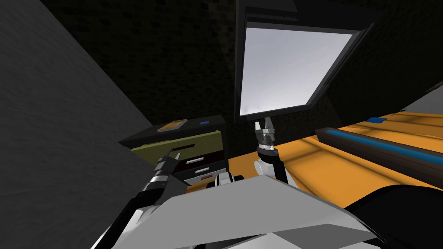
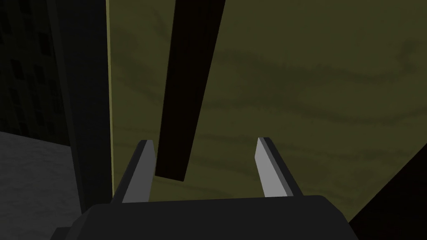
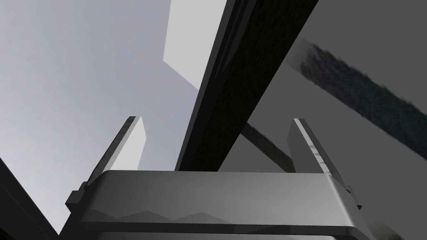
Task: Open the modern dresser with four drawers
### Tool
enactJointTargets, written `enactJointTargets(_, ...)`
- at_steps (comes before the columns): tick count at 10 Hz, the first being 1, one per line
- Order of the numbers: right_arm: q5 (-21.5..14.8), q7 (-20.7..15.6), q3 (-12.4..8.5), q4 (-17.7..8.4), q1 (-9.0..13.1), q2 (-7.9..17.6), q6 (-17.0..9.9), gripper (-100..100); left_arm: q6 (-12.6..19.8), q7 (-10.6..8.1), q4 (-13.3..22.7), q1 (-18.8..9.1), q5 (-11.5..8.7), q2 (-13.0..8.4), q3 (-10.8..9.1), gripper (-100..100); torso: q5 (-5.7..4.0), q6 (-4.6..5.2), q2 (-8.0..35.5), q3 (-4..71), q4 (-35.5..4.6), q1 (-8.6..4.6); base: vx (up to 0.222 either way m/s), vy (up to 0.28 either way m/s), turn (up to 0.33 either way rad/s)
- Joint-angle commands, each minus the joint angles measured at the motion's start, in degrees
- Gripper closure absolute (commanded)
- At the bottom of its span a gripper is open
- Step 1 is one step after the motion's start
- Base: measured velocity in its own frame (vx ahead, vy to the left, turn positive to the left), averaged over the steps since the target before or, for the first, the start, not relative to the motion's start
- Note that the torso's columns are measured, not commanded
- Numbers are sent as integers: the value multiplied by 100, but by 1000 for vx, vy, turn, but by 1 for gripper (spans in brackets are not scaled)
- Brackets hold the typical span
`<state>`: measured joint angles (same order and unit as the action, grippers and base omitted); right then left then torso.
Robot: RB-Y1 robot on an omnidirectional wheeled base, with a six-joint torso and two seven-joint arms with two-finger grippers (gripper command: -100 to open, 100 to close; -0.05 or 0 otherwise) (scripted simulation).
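The right gripper point(image 3: 214, 120) holds its two blade-like fingers point(image 3: 134, 143) spread wide, with nothing clasped between them. Its grey body point(image 3: 217, 200) lies nearest. Far beyond it a dark frame bar point(image 3: 250, 62) slants across, passing between the two fingers without touching either. On one side of the bar, behind the brightly lit finger, lies a pale grey pane point(image 3: 75, 75), with a whiter patch point(image 3: 192, 37) just beside the bar. On the bar's other side spreads a mid-grey surface point(image 3: 375, 37) crossed by a blurred dark streak point(image 3: 362, 89); a thinner streak point(image 3: 267, 146) shows nearer the fingers
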<state>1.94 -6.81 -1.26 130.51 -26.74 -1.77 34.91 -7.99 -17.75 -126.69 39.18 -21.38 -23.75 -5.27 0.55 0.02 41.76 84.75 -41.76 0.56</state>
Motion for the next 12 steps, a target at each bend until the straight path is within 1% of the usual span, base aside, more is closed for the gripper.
enactJointTargets(1,0,0,0,0,0,-1,0,0,368,241,-292,29,310,453,220,100,0,-8,-1,-1,3,-9,-31,89,0)
enactJointTargets(2,0,0,0,0,0,0,0,0,449,241,-292,29,310,610,220,100,-6,5,7,-3,-3,-6,-24,84,-38)
enactJointTargets(3,0,0,0,0,0,0,0,0,449,241,-292,29,310,674,220,100,-6,-1,5,-3,-2,-12,-7,34,-19)
enactJointTargets(4,0,0,1,0,0,-1,0,0,673,438,-593,4,575,895,371,100,-6,-10,-2,1,2,-13,-23,88,5)
enactJointTargets(5,0,0,0,0,0,0,0,0,721,438,-593,4,575,1058,371,100,-8,5,4,-1,-2,-7,-25,109,-35)
enactJointTargets(6,0,0,0,0,0,0,0,0,721,438,-593,4,575,1121,371,100,-5,-6,3,-2,-1,2,-13,47,-32)
enactJointTargets(7,0,0,1,0,0,-1,0,0,925,635,-893,-21,841,1331,522,100,-1,-18,-3,0,4,4,-31,77,-14)
enactJointTargets(8,0,0,0,0,0,0,0,0,994,635,-893,-21,841,1477,522,100,-14,-14,12,-1,-15,10,-25,84,-41)
enactJointTargets(9,0,0,0,0,0,0,0,0,994,635,-893,-21,841,1567,522,100,-17,-26,24,-8,-24,14,-7,31,-17)
enactJointTargets(10,0,0,1,0,0,-1,0,0,924,634,-932,-51,834,1488,546,100,-17,-34,27,-11,-24,11,-2,-5,-16)
enactJointTargets(11,0,0,1,0,0,-1,0,0,638,398,-661,11,561,1212,340,100,-25,-25,32,-11,-32,-1,-17,-98,-99)
enactJointTargets(12,0,0,2,0,0,-2,0,0,622,398,-543,11,561,1057,340,100,-20,-19,29,-15,-17,-24,-32,-118,-12)
